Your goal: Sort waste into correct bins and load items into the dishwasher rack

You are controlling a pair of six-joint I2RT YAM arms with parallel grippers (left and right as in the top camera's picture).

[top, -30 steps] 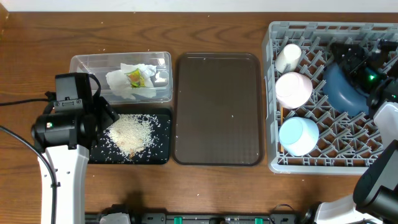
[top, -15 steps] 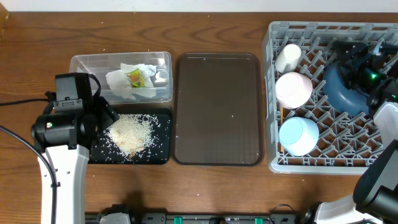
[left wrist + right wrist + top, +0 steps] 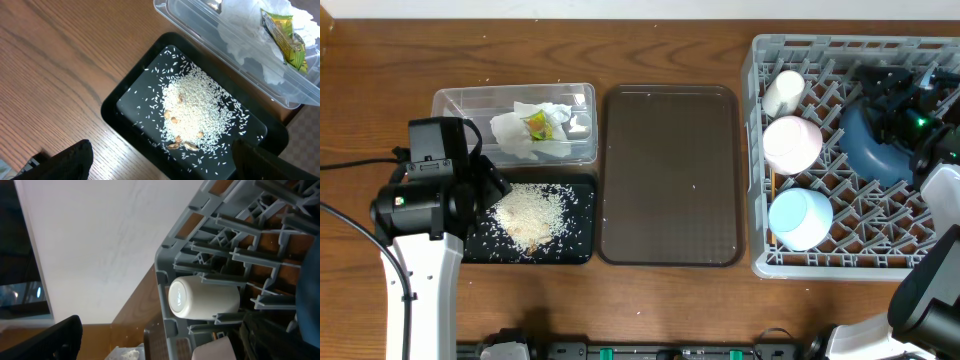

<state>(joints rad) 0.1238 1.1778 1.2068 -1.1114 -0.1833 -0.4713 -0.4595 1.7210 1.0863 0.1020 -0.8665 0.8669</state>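
Your right end effector [image 3: 162, 339] gapes toward the racked white cup [image 3: 205, 298]; left end effector [image 3: 167, 162] gapes above rice [image 3: 192, 112].

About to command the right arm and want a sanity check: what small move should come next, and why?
Probably lift the right gripper straight up, clear of the dishwasher rack. Its fingers stand wide apart with nothing between them, and the blue bowl beside it already stands among the pegs, so nothing seems left to hold there.
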